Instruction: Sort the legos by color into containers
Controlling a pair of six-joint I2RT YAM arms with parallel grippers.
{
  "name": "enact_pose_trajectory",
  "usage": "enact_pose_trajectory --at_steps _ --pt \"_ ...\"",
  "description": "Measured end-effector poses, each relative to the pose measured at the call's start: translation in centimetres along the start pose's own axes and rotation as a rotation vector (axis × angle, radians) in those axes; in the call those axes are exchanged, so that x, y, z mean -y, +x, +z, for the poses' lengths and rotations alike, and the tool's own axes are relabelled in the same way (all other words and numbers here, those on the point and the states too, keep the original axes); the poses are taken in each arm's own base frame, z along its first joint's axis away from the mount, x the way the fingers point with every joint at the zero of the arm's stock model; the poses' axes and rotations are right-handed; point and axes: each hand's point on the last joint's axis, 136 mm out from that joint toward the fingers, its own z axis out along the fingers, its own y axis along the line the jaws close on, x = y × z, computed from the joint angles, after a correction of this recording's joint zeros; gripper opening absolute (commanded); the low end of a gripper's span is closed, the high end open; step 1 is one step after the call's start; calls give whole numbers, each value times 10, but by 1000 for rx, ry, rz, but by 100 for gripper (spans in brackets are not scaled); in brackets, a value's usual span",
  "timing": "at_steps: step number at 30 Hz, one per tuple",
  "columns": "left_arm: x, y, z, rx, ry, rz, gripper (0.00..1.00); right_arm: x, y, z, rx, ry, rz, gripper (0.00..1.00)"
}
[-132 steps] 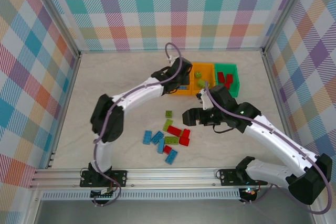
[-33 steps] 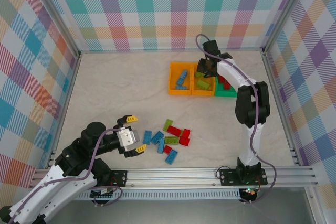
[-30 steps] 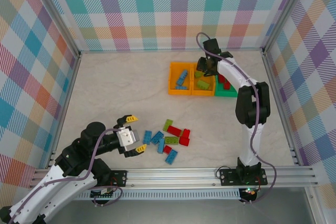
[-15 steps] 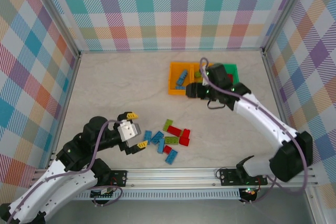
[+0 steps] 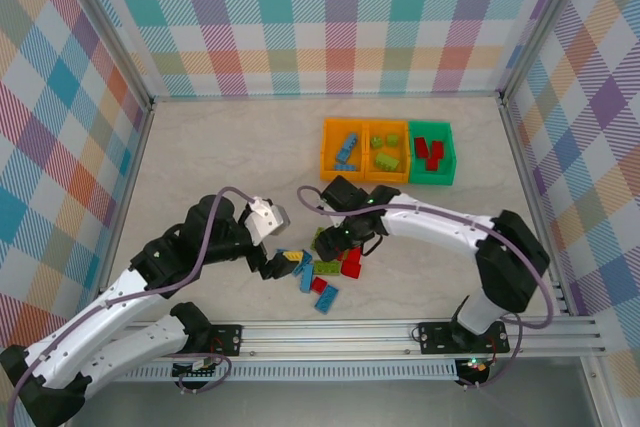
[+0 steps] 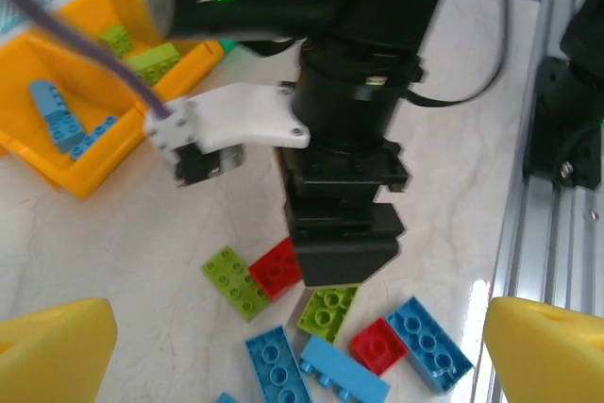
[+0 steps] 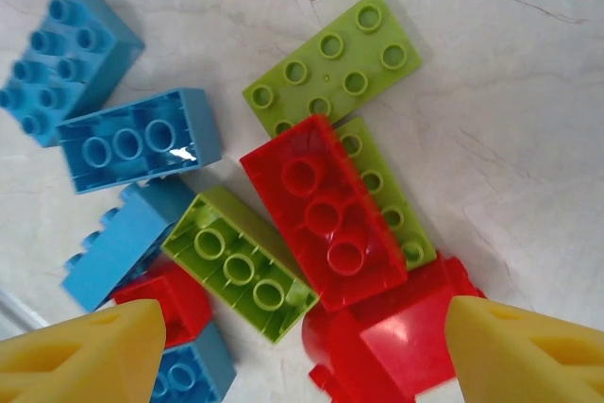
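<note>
Several glossy, studded rectangular bricks (image 7: 330,224) crowd a smooth marbled tabletop (image 7: 491,63).

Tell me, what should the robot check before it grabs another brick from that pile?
1. Right gripper open and empty: ok, jaws apart just above the pile.
2. Target brick lying on its own: not ok; the red brick is pressed against lime bricks on both sides, so a clean pinch looks doubtful.
3. Arms clear of each other: not ok; the left gripper, wide open, hangs close beside the right one over the same pile.
4. Bins hold one colour each: ok; blue in the left orange bin, lime in the middle orange bin, red in the green bin.
</note>
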Motion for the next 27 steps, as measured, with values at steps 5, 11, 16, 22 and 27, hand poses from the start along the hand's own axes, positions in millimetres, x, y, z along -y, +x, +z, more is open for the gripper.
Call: enact_pose_trajectory --at_steps 5,11,16,22,27 --pt "22 28 -8 -96 105 144 100 1 -8 17 -32 14 -58 77" --pt "37 47 -6 -124 193 245 100 5 -7 36 -75 32 -91 62" --pt "34 60 0 -164 191 275 100 7 -4 42 -93 37 -104 49" --pt "31 65 2 -181 174 281 100 10 -7 42 -81 58 -110 45" --pt "29 67 2 -189 161 282 100 10 -11 42 -63 59 -111 39"
